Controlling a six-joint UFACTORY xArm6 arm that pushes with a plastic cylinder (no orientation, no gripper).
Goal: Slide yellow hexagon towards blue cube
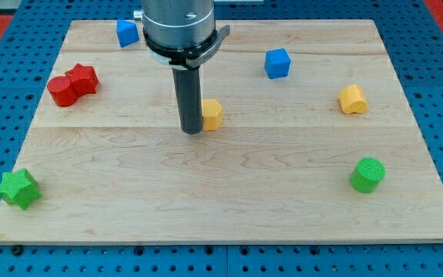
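Now my tip (191,131): touching yellow hexagon (212,114), at its 8 o'clock.
Hand: none, so nothing gripped.
Risk: an off-centre push might spin it past blue cube (278,63), at 1 o'clock.

Bright, even light; soft shadows, sharp focus

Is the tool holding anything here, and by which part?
Nothing is held. My tip only rests against the yellow hexagon, on its side toward the view's left.
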